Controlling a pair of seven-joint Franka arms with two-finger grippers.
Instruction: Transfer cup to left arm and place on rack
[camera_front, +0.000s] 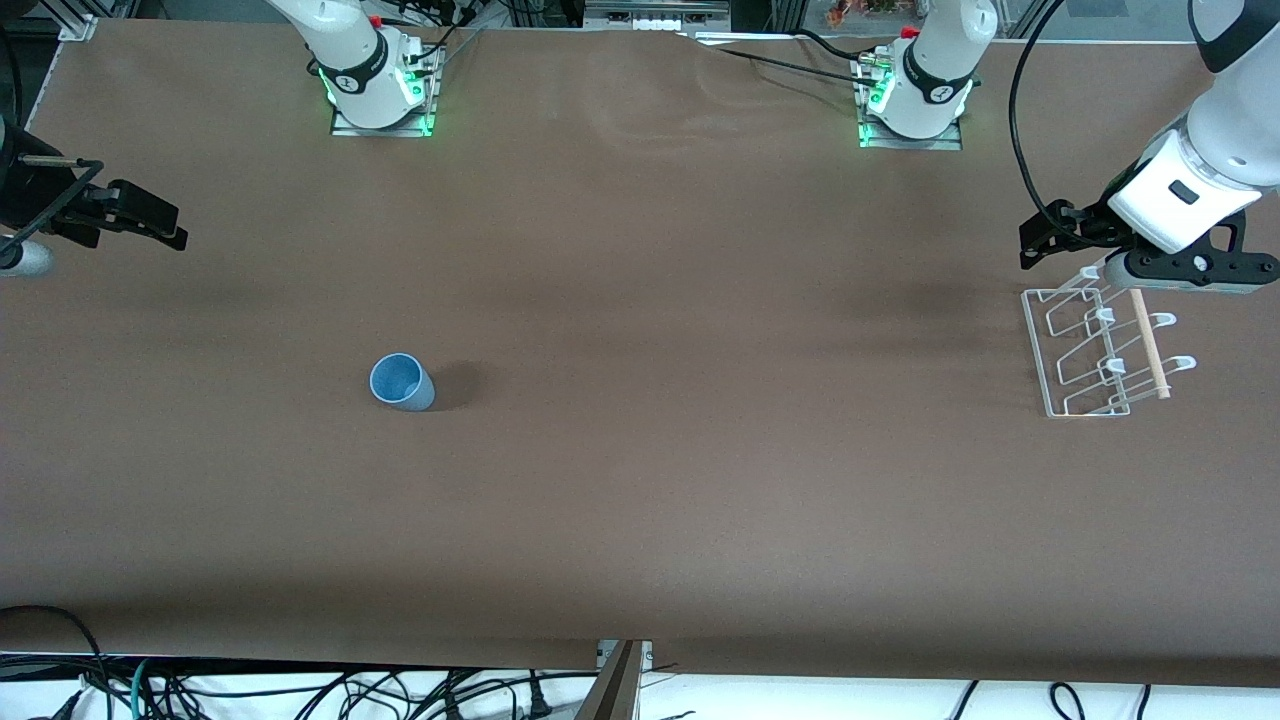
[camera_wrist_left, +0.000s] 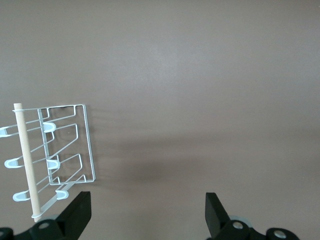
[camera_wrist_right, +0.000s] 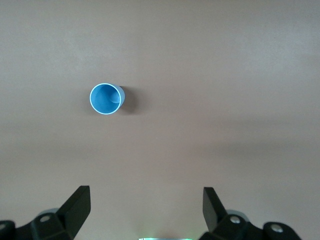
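The cup (camera_front: 402, 382) comes first, the thing lying closest to the front camera: a small light-blue tumbler with no handle, smooth and plain, narrowing a little toward its base. It stands upright on the brown bench (camera_front: 640, 500), mouth up, nothing inside it, toward the right arm's end. In the right wrist view the cup (camera_wrist_right: 106, 98) shows as a round blue rim with a paler edge, alone on the bench surface and touching nothing.

A little farther from the front camera, toward the left arm's end of the bench, sits the rack (camera_front: 1100, 350). It is made of thin white wire bent into looped prongs, with a light wooden dowel (camera_front: 1150, 345) running across it. The left wrist view shows the rack (camera_wrist_left: 65, 150) with nothing on it, pale caps at the prong tips.

The left pincer (camera_front: 1060, 235) hovers over the end of the rack farthest from the front camera, its fingers (camera_wrist_left: 80, 210) spread apart and holding nothing.

The right pincer (camera_front: 140, 215) hangs over the bench at the right arm's end, well apart from the cup, its fingers (camera_wrist_right: 77, 200) also spread wide with nothing between them.
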